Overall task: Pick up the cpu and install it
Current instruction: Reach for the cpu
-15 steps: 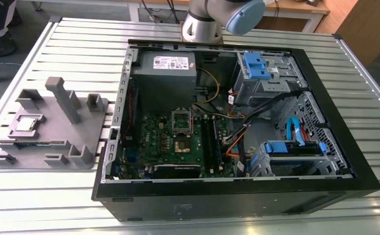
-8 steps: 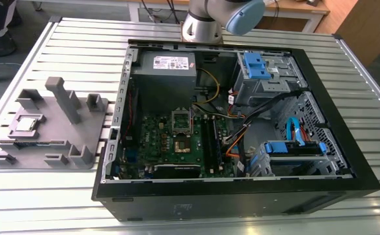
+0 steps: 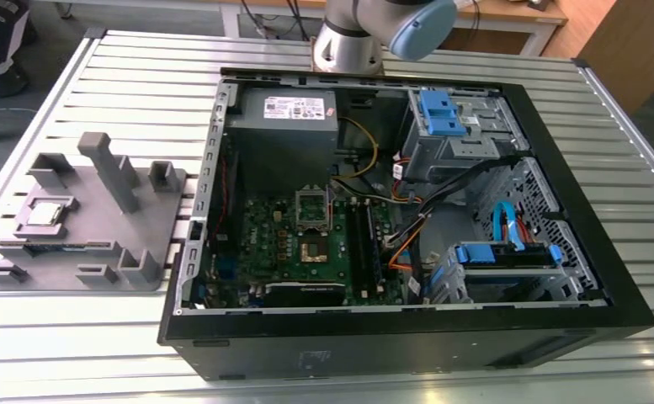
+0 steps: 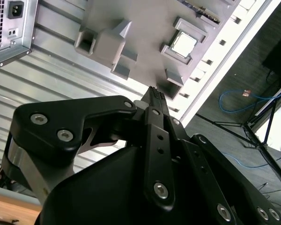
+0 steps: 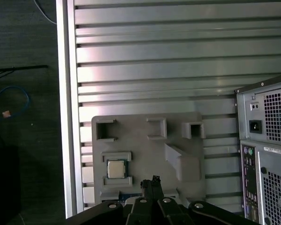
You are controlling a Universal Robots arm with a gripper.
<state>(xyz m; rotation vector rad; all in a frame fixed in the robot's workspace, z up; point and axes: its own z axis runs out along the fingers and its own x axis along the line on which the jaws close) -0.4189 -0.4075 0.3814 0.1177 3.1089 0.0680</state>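
The cpu (image 3: 44, 212) is a small silver square resting in a pocket of the grey holder plate (image 3: 80, 252), on the exterior view's left beside the open computer case (image 3: 417, 337). Both wrist views show the cpu (image 4: 183, 44) (image 5: 115, 168) lying flat in its frame on the holder plate (image 4: 145, 28) (image 5: 145, 150). My gripper (image 4: 153, 91) (image 5: 152, 180) hangs well above the plate, shut, fingertips together with nothing between them, and apart from the cpu. Inside the case, the motherboard socket (image 3: 312, 248) lies bare, its hinged plate (image 3: 312, 204) raised.
Tall grey holder blocks (image 3: 114, 172) rise from the plate near the cpu. A memory stick (image 3: 51, 247) lies in a slot on the plate. The slatted table's edge (image 5: 68, 117) runs close to the left of the plate in the exterior view. The case holds cables (image 3: 411, 240), blue drive bays (image 3: 444, 114) and a power supply (image 3: 287, 114).
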